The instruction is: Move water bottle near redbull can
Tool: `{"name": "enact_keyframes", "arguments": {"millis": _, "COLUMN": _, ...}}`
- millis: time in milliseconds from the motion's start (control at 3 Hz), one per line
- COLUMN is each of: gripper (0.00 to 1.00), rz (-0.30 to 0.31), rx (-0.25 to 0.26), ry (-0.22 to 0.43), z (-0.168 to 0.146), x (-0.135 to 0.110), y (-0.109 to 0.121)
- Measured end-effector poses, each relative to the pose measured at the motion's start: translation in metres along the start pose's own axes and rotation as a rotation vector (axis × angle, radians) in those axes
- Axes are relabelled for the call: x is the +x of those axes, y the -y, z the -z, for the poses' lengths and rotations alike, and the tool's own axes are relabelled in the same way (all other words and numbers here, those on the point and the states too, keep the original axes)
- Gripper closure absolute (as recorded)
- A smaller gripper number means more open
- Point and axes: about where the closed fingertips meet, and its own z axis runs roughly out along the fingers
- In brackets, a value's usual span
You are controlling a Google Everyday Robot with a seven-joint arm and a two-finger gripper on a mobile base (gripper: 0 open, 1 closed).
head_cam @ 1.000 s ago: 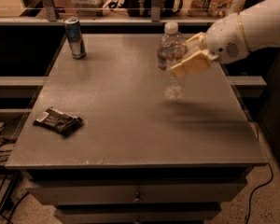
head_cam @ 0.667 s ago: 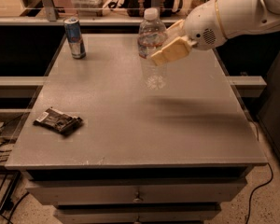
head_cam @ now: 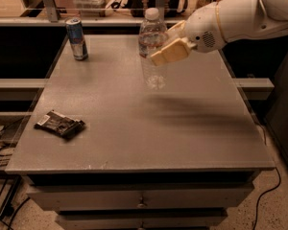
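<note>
Grey laminate covered the drawer table [head_cam: 134,128], seen from its near edge. A white arm [head_cam: 230,18] was extended in from the far right. The water bottle [head_cam: 151,78] was held upright over the far middle of the table, apparently just clear of the surface. The tan gripper [head_cam: 159,54] was clamped about the bottle's middle. A dark snack packet [head_cam: 60,124] was laid flat at the near left. The redbull can [head_cam: 77,39] was stood at the far left corner, well apart from the bottle.
</note>
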Motion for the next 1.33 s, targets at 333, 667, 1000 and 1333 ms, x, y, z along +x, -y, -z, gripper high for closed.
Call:
{"name": "enact_keyframes", "arguments": {"millis": 333, "gripper": 1.00, "rz": -0.014, "rx": 0.068, "ry": 0.063, "z": -0.031, "x": -0.012, "y": 0.029}}
{"name": "enact_keyframes", "arguments": {"millis": 667, "gripper": 1.00, "rz": -0.021, "rx": 0.131, "ry": 0.099, "z": -0.063, "x": -0.019, "y": 0.061}}
{"name": "enact_keyframes", "arguments": {"millis": 1000, "gripper": 1.00, "rz": -0.069, "rx": 0.187, "ry": 0.121, "z": -0.128, "x": -0.030, "y": 0.106}}
{"name": "enact_keyframes", "arguments": {"millis": 1333, "gripper": 1.00, "rz": -0.072, "rx": 0.184, "ry": 0.123, "z": -0.132, "x": -0.031, "y": 0.106}}
